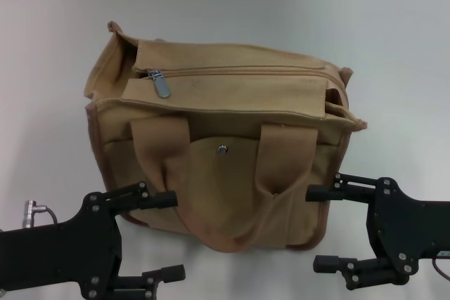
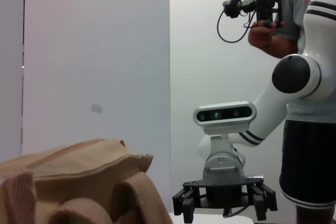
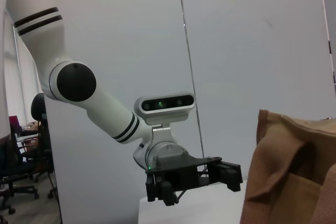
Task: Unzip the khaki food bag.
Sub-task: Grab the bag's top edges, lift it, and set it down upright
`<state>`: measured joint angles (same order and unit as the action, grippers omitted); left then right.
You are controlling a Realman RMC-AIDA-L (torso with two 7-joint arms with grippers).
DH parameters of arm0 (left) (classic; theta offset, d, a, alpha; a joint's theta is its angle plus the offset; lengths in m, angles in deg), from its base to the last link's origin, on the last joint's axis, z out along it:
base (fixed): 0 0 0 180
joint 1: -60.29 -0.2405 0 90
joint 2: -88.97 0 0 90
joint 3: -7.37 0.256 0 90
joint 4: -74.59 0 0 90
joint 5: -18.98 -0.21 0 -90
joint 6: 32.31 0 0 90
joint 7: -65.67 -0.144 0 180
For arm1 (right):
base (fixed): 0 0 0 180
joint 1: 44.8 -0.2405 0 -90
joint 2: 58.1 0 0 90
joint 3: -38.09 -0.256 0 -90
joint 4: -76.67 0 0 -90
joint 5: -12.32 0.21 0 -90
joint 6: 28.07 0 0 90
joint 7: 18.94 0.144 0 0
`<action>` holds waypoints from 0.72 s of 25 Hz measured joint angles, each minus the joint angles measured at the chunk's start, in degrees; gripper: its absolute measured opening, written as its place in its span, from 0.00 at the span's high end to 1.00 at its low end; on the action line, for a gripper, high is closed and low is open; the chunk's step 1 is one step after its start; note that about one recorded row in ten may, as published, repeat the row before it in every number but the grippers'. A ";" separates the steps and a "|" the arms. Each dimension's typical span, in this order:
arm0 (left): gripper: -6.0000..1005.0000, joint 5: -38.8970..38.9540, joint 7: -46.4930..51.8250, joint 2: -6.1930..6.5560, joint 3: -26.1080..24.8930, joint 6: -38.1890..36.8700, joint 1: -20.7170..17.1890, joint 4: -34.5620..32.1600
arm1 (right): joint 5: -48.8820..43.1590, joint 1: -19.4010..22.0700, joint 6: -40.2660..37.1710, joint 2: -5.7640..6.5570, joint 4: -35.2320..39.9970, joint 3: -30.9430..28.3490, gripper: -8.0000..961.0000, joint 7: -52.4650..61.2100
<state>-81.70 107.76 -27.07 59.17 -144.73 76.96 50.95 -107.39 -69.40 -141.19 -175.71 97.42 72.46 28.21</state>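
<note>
**Zipper shut, both pincers wide: the risks of a first reach**

While the khaki food bag (image 1: 225, 138) stands upright at the middle of the white counter (image 1: 394, 47), its top zipper (image 1: 239, 72) looks closed along its whole length, with the silver pull (image 1: 161, 83) lying at the bag's 9 o'clock end. The left pincer (image 1: 156, 235) hovers at 7 o'clock of the bag, just off its lower corner, fingers spread apart and holding nothing. The right pincer (image 1: 325, 228) sits at 5 o'clock, likewise spread and empty, its upper finger close to the bag's side; whether it touches the canvas I cannot tell.

From here the unzipping has not begun, and several things could spoil it. The pull is small, flat and lying against the fabric, so a pincer closing on it may pinch canvas instead or slip off the metal. The bag is soft and apparently light; if one pincer tugs the pull toward 3 o'clock without the other bracing the bag, the whole tote will likely slide or tip rather than open. One webbing handle droops over the front pocket, between the pincers and the top, and a finger rising from below could snag its loop and drag the bag along.
</note>
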 joint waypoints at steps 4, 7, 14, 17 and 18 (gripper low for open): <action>0.19 0.03 0.11 0.12 -0.26 -0.58 -0.02 0.01 | 0.00 0.00 0.01 -0.07 0.00 0.00 0.14 0.03; 0.19 0.05 -0.07 0.11 -0.45 -0.68 -0.27 0.01 | 0.00 0.00 0.01 -0.10 -0.03 -0.06 0.14 0.04; 0.19 0.07 -0.78 0.71 -11.79 -1.37 -4.60 -0.12 | 0.00 -0.06 0.32 -0.43 0.00 -0.43 0.14 0.06; 0.19 -0.03 -0.62 1.00 -17.61 0.33 -6.30 0.11 | 0.08 0.00 0.65 -0.43 0.00 -0.48 0.14 0.04; 0.19 -0.03 -0.62 1.00 -17.61 0.33 -6.30 0.11 | 0.08 0.00 0.65 -0.43 0.00 -0.48 0.14 0.04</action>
<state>-81.73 107.14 -26.07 41.55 -144.40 70.65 51.06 -107.31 -69.40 -140.53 -176.14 97.42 71.97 28.24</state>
